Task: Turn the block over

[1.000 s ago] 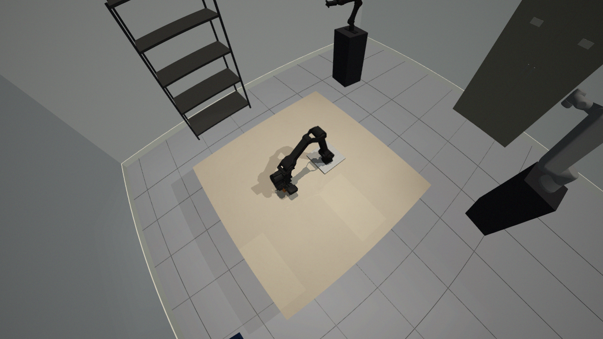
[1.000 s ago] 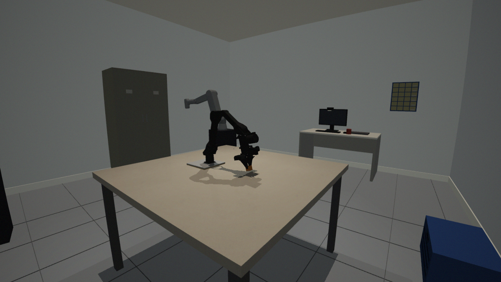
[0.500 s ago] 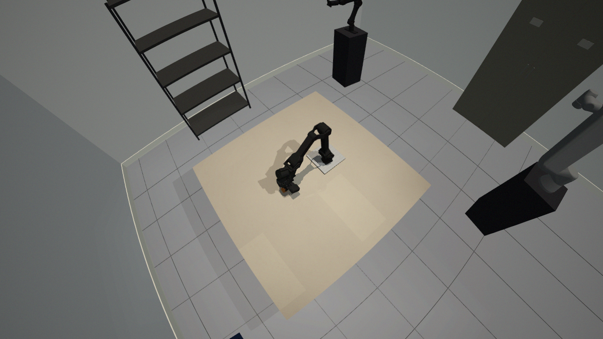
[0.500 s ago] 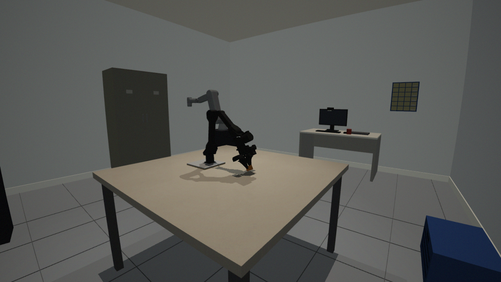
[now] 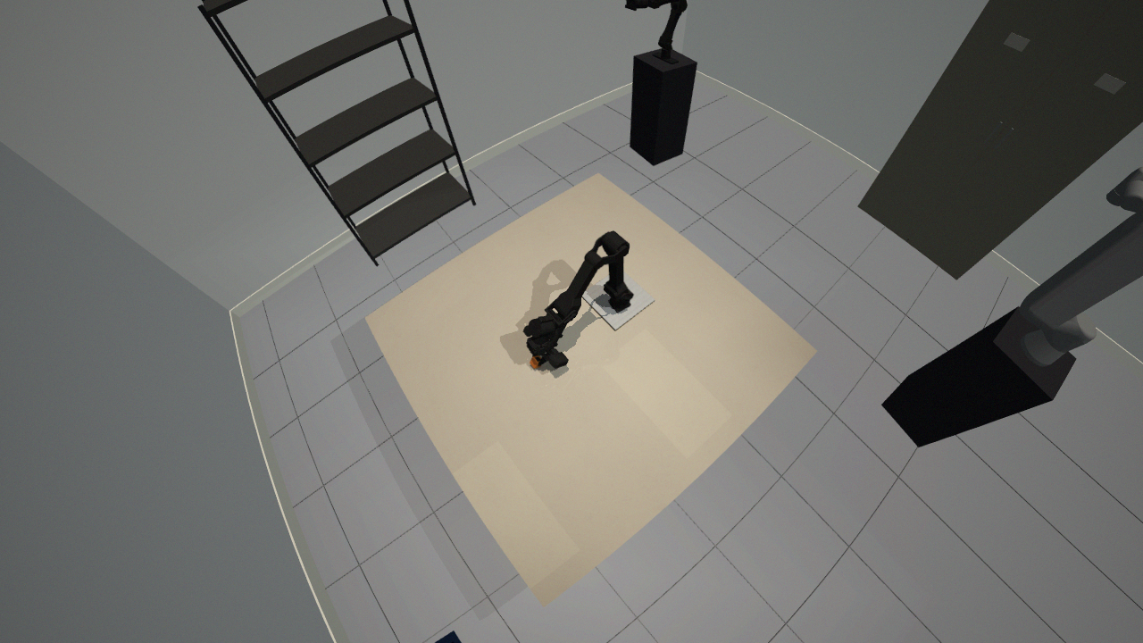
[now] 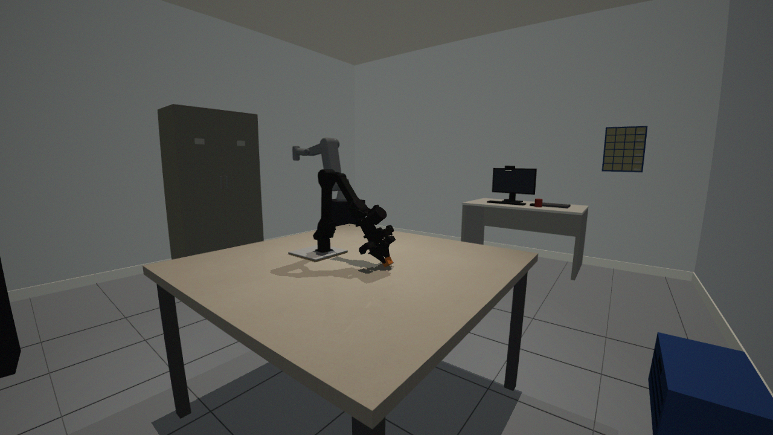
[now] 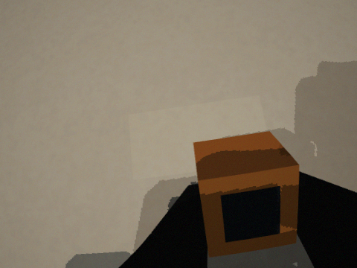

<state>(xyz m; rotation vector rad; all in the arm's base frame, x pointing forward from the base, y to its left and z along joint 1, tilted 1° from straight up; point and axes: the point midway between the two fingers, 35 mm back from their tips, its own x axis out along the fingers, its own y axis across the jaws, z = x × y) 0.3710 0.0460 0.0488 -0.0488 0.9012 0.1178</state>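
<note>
The block (image 5: 534,362) (image 6: 388,261) (image 7: 245,173) is an orange cube with a dark square mark (image 7: 251,214) on one face. In the wrist view the marked face is turned toward the camera, on the gripper's side. My gripper (image 5: 538,358) (image 6: 386,258) (image 7: 241,189) is shut on the block, one black finger on each side of it. The gripper leans, its fingers slanting down and outward from the arm's base, and the block is tilted with it. The block is low over the table (image 5: 495,512) (image 6: 324,319); I cannot tell whether an edge touches it.
The arm's pale base plate (image 5: 617,321) (image 6: 315,257) is on the table behind the gripper. Dark shadows of the arm lie around the block. Beyond the table stand a shelf rack (image 5: 359,128), a grey cabinet (image 6: 213,189) and a desk (image 6: 526,220).
</note>
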